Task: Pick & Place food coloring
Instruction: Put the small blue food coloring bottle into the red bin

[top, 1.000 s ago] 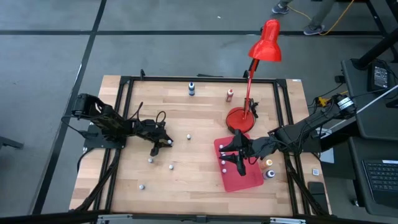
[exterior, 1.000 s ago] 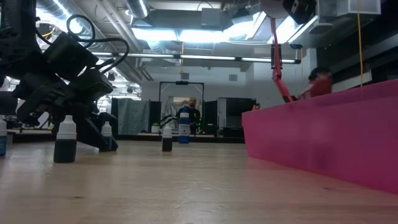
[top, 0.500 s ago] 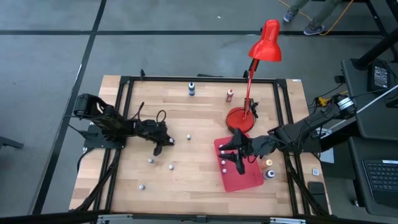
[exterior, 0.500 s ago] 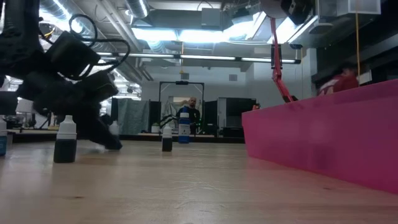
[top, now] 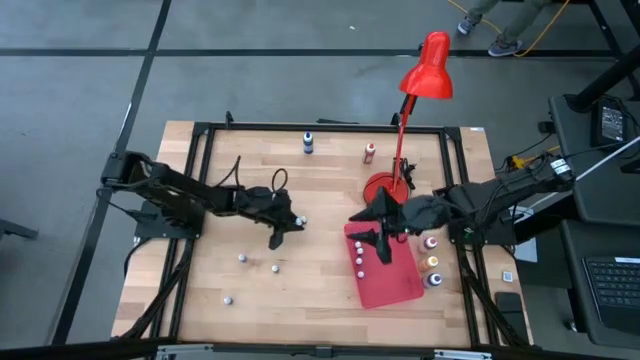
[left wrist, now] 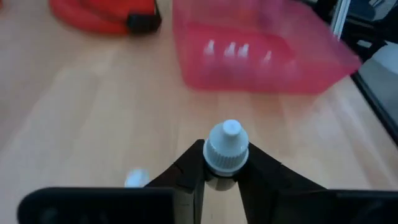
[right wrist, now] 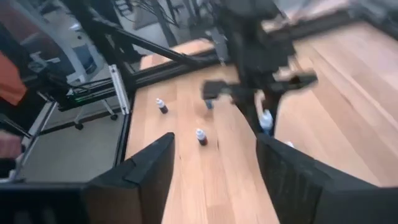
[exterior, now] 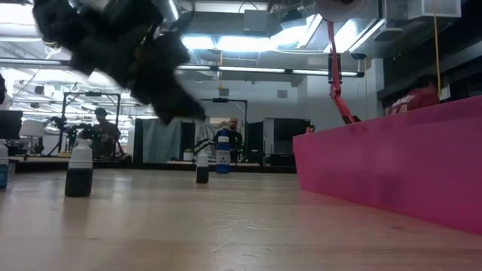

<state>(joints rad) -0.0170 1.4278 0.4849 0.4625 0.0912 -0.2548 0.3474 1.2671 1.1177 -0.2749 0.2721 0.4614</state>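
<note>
Already a few food coloring bottles (top: 358, 262) stand in the red tray (top: 400, 285) near the bench's right edge; several remain scattered toward the left front. Mid-bench, the left pincer (top: 281, 228) grips a white-capped bottle (left wrist: 227, 149); the right pincer (top: 383, 247) hangs open over the tray.

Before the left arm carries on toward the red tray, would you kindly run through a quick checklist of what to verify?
1. Left gripper shut on the small white-capped bottle: ok.
2. Bottle upright between the fingers: ok.
3. Path over the wooden table to the shallow red plastic tray: ok, bare wood ahead.
4. Right gripper clear of the tray: not ok, it hangs over the tray.
5. Right gripper empty: ok, open with nothing between the fingers.
6. Room left in the tray: ok, a few white-capped bottles at one end.
</note>
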